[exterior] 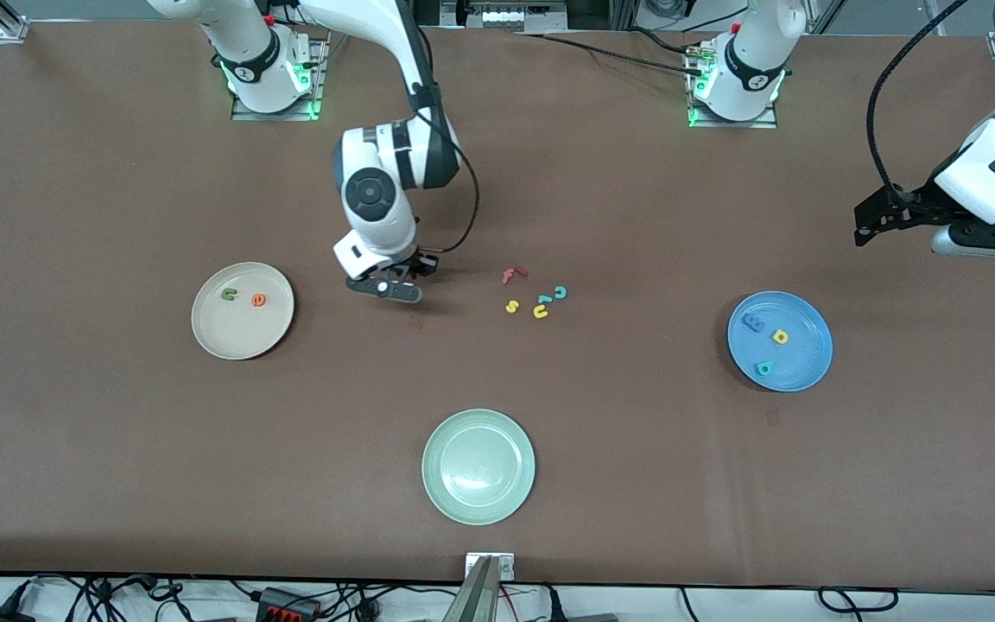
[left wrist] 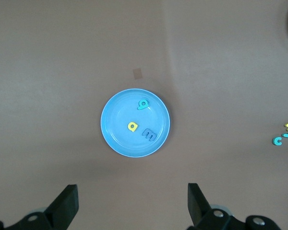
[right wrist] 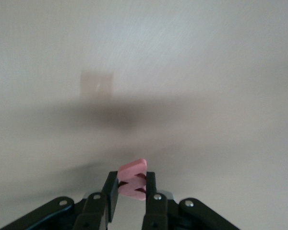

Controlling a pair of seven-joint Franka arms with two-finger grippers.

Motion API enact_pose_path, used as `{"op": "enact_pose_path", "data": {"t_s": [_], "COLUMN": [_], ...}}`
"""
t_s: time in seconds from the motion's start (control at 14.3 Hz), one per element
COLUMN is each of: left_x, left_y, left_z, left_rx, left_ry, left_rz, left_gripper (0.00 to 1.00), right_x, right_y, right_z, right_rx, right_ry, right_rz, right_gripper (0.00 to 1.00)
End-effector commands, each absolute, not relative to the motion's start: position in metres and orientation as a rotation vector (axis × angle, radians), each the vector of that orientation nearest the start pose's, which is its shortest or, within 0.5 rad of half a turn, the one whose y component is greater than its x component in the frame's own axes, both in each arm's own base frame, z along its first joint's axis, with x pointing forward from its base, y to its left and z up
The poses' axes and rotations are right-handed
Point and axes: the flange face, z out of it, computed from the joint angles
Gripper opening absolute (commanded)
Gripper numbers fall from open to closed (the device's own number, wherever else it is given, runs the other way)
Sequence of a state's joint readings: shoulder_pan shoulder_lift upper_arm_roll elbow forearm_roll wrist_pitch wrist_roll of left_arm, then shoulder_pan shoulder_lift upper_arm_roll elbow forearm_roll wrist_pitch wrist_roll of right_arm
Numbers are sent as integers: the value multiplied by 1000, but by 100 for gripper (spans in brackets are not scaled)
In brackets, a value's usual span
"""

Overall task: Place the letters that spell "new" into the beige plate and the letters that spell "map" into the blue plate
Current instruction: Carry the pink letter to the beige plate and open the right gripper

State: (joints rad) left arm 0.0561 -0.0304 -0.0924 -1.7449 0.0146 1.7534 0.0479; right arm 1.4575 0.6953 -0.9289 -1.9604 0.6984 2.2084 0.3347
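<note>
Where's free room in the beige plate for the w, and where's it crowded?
Beige plate: its half nearer the front camera is bare; green n and orange e sit farther back. Right gripper holds the pink w. Crowded: loose letters mid-table.

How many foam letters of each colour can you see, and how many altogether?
Green: 1, the n on the beige plate
Orange: 1, the e there too
Pink: 1, the w in the right gripper
Blue: 1
Yellow: 3
Teal: 3
Red: 2
Total: 12
</note>
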Motion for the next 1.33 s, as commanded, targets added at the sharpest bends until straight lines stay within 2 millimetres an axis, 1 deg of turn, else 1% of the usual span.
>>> {"op": "enact_pose_path", "data": {"t_s": [0.0,0.14,0.21,0.35,0.42,0.49,0.56,0.7,0.84,0.98,1.12,1.26], "left_x": [555,556,557,557,557,557,557,557,557,557,557,557], "left_y": [-21,-22,-22,-21,-21,-21,-21,-21,-22,-23,-23,-23], "left_z": [587,589,588,588,588,587,587,588,588,588,587,587], "left_rx": [-3136,-3136,-3136,-3136,-3136,-3136,-3136,-3136,-3136,-3134,-3136,-3136], "left_ry": [154,159,163,163,166,166,168,166,168,168,166,166], "left_rz": [-43,-48,-46,-43,-43,-41,-41,-43,-46,-46,-43,-43], "left_gripper": [100,100,100,100,100,100,100,100,100,100,100,100], "right_x": [527,548,557,566,568,570,571,574,578,582,583,581], "right_y": [267,194,159,97,74,58,53,53,49,47,47,47], "right_z": [260,259,260,255,253,249,246,244,240,230,223,210], "right_rx": [-3173,-3153,-3135,-3109,-3103,-3109,-3121,-3142,-3176,-3229,-3240,-3231], "right_ry": [247,182,137,86,68,58,62,60,59,50,36,30], "right_rz": [147,282,314,347,350,357,354,328,284,245,232,258], "right_gripper": [23,24,24,24,24,24,24,24,24,24,24,24]}}
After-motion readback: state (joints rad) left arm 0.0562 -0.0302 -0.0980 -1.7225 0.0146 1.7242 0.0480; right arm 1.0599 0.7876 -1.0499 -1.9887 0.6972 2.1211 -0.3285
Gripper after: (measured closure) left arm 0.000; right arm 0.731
